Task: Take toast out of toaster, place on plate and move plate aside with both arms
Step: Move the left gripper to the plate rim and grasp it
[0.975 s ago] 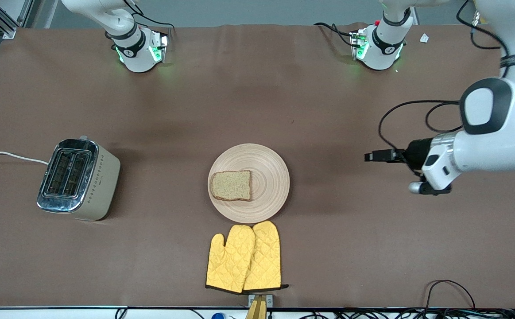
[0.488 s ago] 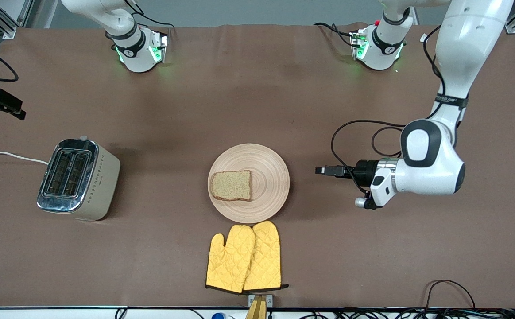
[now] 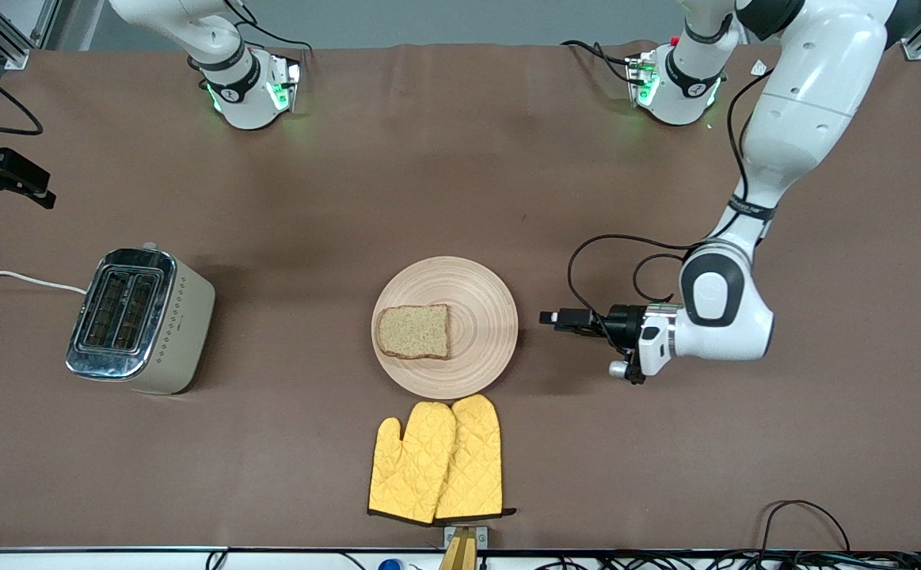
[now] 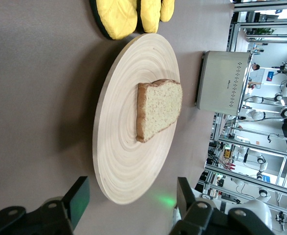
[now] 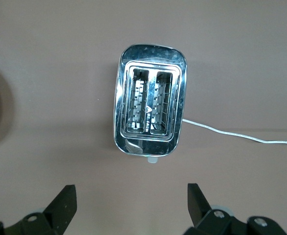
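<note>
The toast (image 3: 413, 331) lies flat on the plate (image 3: 485, 317), a round pale wooden plate in the middle of the table. The left wrist view looks along the table at the plate (image 4: 121, 152) and the toast (image 4: 158, 108). My left gripper (image 3: 549, 318) is low beside the plate at the left arm's end, a short gap from the rim. It is open (image 4: 132, 186), with nothing between its fingers. My right gripper (image 3: 28, 186) hangs open (image 5: 131, 193) over the right arm's end of the table, looking down on the toaster.
A cream and chrome toaster (image 3: 139, 321) with two empty slots (image 5: 150, 112) stands toward the right arm's end, its white cord trailing off. Two yellow oven mitts (image 3: 436, 459) lie just nearer the front camera than the plate. Cables run along the table's front edge.
The left arm has swung in and its gripper has come close to the plate's rim, jaws narrowing a little. The right gripper has come into the front view.
</note>
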You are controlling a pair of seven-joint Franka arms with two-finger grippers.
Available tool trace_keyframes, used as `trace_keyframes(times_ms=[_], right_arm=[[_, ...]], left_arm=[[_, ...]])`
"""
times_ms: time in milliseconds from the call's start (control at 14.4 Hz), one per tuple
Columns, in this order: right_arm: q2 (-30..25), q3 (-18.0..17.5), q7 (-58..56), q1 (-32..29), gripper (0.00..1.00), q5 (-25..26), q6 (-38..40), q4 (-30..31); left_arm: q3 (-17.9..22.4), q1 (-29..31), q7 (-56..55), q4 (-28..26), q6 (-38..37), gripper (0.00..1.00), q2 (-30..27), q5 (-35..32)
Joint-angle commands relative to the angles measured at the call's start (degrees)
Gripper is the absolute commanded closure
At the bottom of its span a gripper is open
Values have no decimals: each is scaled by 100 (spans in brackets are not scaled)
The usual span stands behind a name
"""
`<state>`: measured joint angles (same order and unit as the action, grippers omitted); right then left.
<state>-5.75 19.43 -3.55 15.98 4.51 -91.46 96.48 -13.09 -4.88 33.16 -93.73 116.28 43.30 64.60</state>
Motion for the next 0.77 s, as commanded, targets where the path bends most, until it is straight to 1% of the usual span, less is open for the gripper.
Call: trace_keyframes(times_ms=[0,209,418,697], right_arm=[[-181,8,47,45,0,-64,-21,178],[-181,8,38,63,0,-64,-21,169],[-181,8,38,63,0,-64,-21,169],[-172,17,38,45,0,-56,-21,169]], left_arm=[[-18,-110,576,65,210,36,248,394],[-9,-267,1122,91,333,38,486,825],[-18,-321,1184,100,587,38,635,844],[-9,-496,1184,127,711,53,724,984]])
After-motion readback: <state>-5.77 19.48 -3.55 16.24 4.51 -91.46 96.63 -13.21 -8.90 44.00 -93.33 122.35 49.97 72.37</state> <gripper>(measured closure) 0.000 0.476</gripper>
